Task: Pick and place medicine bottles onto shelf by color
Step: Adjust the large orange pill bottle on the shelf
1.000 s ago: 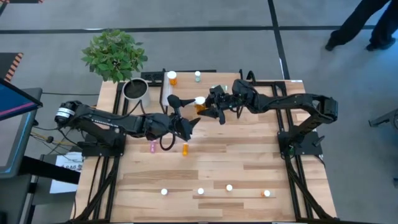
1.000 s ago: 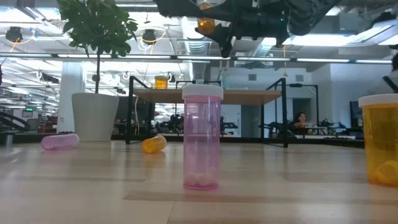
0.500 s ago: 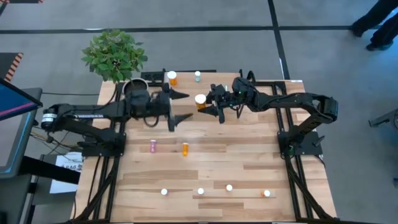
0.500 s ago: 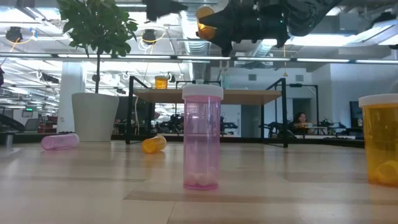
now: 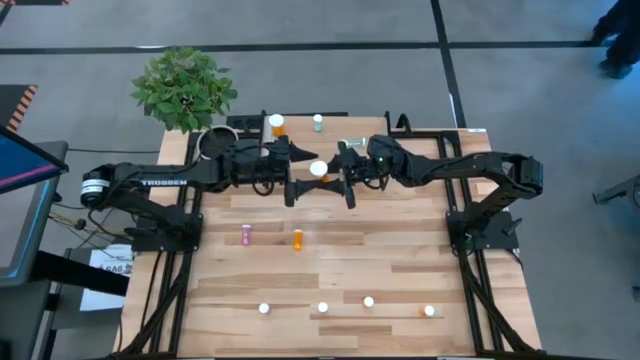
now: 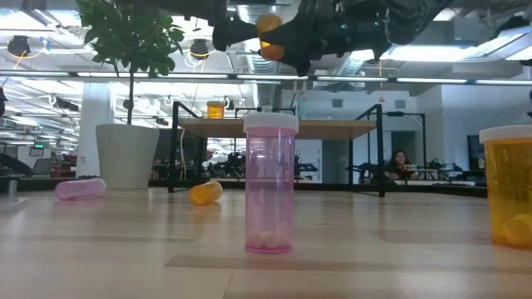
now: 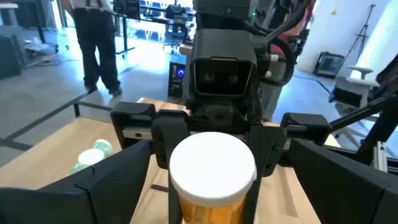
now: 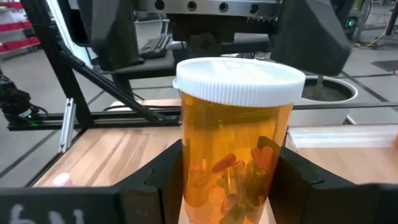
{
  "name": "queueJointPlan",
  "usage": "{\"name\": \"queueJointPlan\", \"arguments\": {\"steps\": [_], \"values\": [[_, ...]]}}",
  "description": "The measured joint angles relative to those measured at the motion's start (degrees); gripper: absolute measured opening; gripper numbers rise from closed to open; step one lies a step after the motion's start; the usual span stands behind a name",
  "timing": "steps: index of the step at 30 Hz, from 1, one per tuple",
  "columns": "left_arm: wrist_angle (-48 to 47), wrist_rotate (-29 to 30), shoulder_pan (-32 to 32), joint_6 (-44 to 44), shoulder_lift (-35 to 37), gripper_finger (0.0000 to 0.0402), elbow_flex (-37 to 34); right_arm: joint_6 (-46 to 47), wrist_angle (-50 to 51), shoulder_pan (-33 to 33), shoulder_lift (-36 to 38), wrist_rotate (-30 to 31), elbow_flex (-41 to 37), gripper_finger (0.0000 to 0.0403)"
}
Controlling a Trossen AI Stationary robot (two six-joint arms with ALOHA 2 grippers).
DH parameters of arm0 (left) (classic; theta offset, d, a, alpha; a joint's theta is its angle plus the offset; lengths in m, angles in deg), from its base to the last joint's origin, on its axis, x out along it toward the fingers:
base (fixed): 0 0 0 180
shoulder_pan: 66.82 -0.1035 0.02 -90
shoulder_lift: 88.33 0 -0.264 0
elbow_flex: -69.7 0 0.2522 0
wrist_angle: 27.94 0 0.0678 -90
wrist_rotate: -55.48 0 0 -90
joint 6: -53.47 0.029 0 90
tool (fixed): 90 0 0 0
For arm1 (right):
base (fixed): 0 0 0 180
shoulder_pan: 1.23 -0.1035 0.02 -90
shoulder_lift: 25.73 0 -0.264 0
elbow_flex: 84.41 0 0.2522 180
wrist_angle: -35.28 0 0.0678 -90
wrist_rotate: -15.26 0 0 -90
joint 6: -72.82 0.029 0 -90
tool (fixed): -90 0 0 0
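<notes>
My right gripper is shut on an orange medicine bottle with a white cap, held high above the table's far middle. My left gripper is open. Its two fingers stand on either side of that bottle without touching it, as the left wrist view shows. The shelf stands at the far edge with an orange bottle and a teal one upright on it. Pink and orange bottles lie on the table. Several more stand near the front edge. My right gripper pinches the orange bottle's lower body between its two fingers, one on each side. The fingers come level from the table's right. The bottle stands upright in the hold, cap up, lifted clear of the table.
A plant in a white pot stands at the far left corner. A teal bottle lies on its side on the shelf. In the low view an upright pink bottle and an orange one stand close to the front edge.
My left gripper has gone from the table's middle toward the far edge, turned level and come up to the held bottle, its open fingers now flanking it. My right gripper has kept the bottle in about the same place, still upright.
</notes>
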Motion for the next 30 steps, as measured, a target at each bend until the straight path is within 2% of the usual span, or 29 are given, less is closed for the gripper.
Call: {"name": "queueJointPlan", "arguments": {"steps": [9,21,30], "values": [[-0.91,1.60,-0.85,-1.66,0.01,0.0363,0.00,-0.87,0.24,0.02,0.00,-0.04,0.00,0.0197],[-2.55,1.16,-1.03,-1.49,0.00,0.0305,0.00,0.70,0.74,0.02,0.00,-0.17,-0.02,0.0197],[-3.13,1.60,-1.01,-0.44,0.02,0.0299,0.00,0.75,0.88,0.02,0.00,-0.22,-0.02,0.0200]]}}
